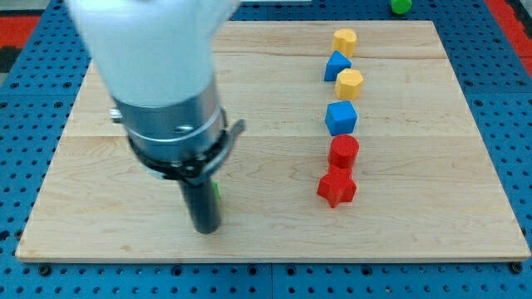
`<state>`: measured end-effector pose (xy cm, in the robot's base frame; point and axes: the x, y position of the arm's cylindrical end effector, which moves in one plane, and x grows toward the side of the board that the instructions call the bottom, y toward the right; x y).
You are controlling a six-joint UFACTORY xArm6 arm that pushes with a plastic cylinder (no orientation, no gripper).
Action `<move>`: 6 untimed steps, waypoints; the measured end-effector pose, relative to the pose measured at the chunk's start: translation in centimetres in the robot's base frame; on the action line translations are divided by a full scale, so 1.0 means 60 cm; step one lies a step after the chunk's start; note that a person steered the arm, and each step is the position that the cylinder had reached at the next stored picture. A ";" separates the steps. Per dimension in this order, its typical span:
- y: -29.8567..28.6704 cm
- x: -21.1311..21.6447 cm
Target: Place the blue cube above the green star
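The blue cube [341,118] sits at the right of the wooden board [274,224], in a column of blocks. A small sliver of green [216,190], likely the green star, shows just right of the dark rod and is mostly hidden behind it. My tip [206,228] rests on the board at the lower left, touching or right next to that green block. The blue cube is far to the right of my tip.
The right column holds, from the top, a yellow block [344,40], a blue block [337,65], a yellow block [349,83], then below the blue cube a red cylinder [343,151] and a red star [336,188]. A green block [401,6] lies off the board at the top.
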<state>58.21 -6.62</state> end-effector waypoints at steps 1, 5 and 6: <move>0.131 0.039; 0.453 -0.251; 0.479 -0.285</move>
<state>41.11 22.11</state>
